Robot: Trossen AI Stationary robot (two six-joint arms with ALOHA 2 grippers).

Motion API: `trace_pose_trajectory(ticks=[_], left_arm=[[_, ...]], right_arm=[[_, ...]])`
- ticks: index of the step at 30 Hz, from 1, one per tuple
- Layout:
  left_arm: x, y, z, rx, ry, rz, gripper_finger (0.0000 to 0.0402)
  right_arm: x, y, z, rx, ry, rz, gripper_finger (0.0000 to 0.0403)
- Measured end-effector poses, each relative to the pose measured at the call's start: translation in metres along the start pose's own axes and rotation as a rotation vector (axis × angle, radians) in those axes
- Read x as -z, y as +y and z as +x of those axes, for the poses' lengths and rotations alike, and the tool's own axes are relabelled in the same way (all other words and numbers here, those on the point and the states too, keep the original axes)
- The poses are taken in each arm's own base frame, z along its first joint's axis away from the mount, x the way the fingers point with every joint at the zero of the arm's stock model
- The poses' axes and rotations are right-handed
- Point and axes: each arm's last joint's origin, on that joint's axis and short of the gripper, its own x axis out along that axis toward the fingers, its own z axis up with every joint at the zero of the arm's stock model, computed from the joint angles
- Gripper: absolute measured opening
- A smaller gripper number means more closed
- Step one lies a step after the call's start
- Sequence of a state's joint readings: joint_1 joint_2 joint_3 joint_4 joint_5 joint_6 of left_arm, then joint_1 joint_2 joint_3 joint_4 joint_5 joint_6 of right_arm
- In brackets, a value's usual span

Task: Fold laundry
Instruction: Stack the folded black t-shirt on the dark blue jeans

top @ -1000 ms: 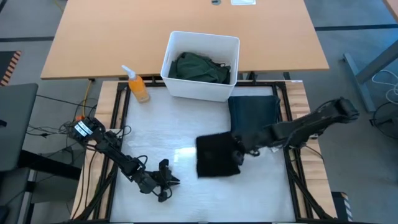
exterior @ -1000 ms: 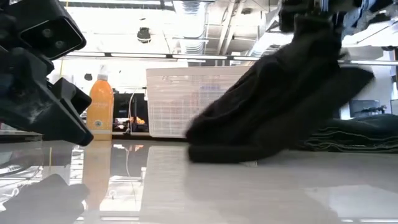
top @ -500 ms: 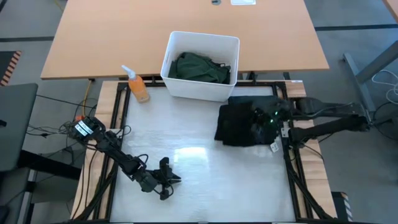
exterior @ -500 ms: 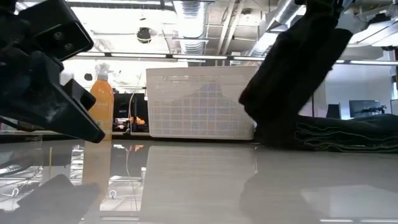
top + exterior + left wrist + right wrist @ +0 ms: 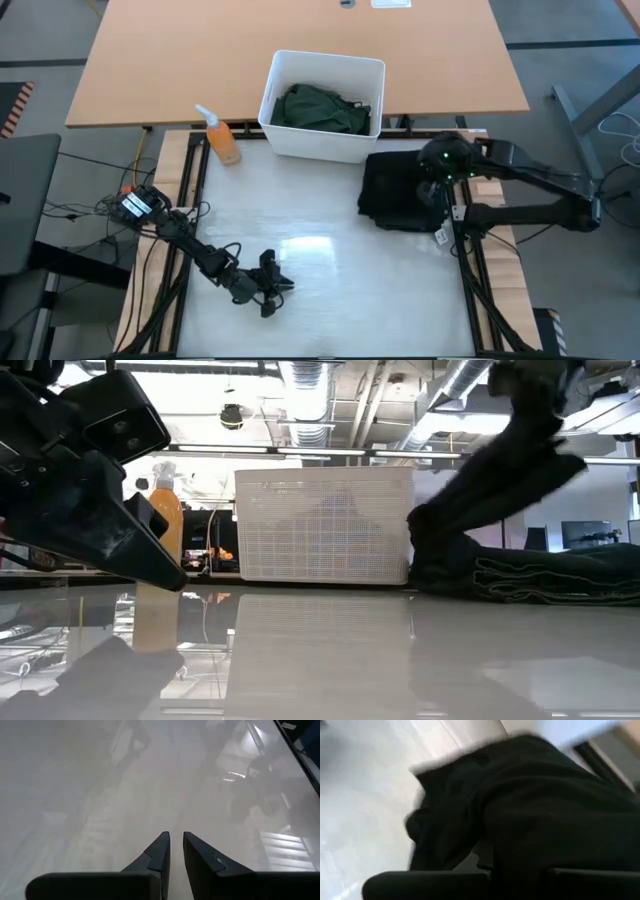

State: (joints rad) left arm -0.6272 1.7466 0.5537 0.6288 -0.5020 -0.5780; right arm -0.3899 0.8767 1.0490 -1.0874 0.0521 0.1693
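Right gripper (image 5: 432,190) clamped on black garment (image 5: 395,195), lifting it over folded dark pile (image 5: 545,575) just right of white bin (image 5: 322,105), green laundry (image 5: 322,108) inside bin, left gripper (image 5: 268,290) low, well front-left of bin, fingers nearly closed, empty.

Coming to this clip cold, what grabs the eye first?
The right gripper holds a black garment up by one end over the folded dark clothes at the table's right edge, the cloth hanging from it in the low view. Behind, a white bin with a green garment inside sits at the far edge, an orange bottle beside it. The left gripper waits low near the front, holding nothing.
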Motion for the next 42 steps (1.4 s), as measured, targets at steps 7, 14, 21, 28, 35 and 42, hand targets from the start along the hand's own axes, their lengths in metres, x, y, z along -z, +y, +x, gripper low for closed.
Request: trace_pose_trajectory(ticks=[7,14,21,28,35,42], left_arm=[[-0.004,0.003,0.002,-0.001,-0.020,0.006,0.0042],[-0.005,0.003,0.003,0.013,-0.009,-0.005,0.0042],[-0.006,0.006,0.004,0.005,-0.010,-0.009,0.0042],[-0.010,0.013,0.008,0.007,0.000,-0.021,0.0042],[-0.010,0.014,0.009,0.022,0.011,-0.024,0.0042],[-0.011,0.013,0.009,0.032,0.012,-0.027,0.0042]], right_arm=[[0.021,-0.024,0.024,0.126,0.154,0.015,0.0034],[0.042,-0.044,0.051,0.226,0.308,0.027,0.0034],[0.049,-0.045,0.063,0.211,0.303,0.173,0.0066],[0.046,-0.041,0.053,0.120,0.326,0.295,0.0169],[0.048,-0.039,0.025,0.153,0.481,0.208,0.0242],[0.032,-0.043,-0.001,0.361,0.525,0.149,0.0247]])
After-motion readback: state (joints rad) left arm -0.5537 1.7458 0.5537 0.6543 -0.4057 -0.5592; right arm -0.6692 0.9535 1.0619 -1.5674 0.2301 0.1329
